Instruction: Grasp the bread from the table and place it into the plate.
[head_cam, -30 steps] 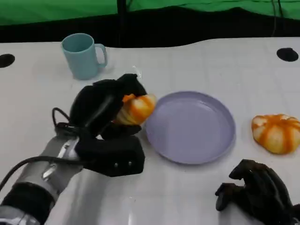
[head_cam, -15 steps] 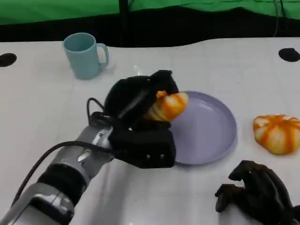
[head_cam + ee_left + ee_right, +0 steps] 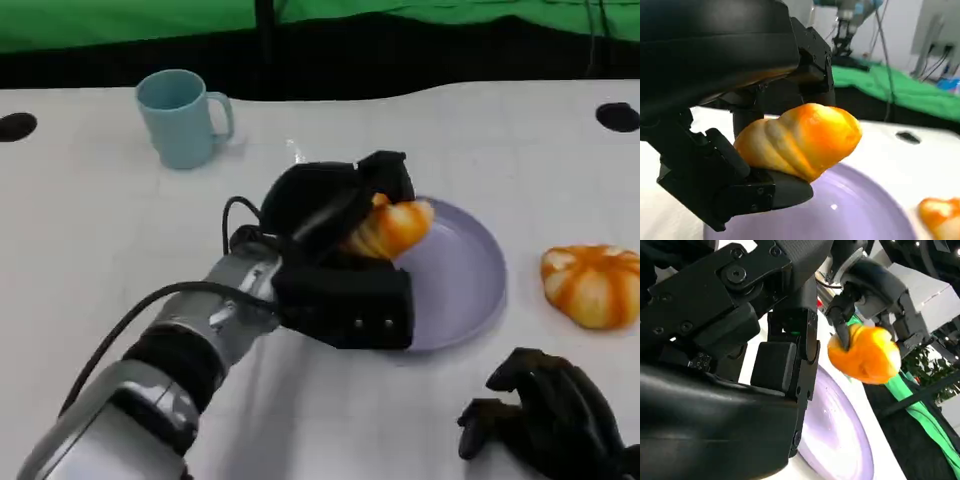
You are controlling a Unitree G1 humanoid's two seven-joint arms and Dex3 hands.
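My left hand (image 3: 335,235) holds an orange-and-cream bread roll (image 3: 392,227) just above the left part of the lavender plate (image 3: 470,270). In the left wrist view the roll (image 3: 800,140) sits between the black fingers, with the plate (image 3: 865,215) right below it. The right wrist view catches the same roll (image 3: 865,354) hanging over the plate (image 3: 840,432), gripped by the left hand (image 3: 875,287). My right hand (image 3: 545,420) hovers above the table at the lower right with its fingers curled in and nothing in them.
A second orange-striped bread (image 3: 592,285) lies on the white table right of the plate. A light blue mug (image 3: 180,118) stands at the back left. Dark round holes (image 3: 617,116) mark the table's far corners.
My left hand has carried the roll rightward, from beside the plate's left rim to over the plate. The right hand has stayed put.
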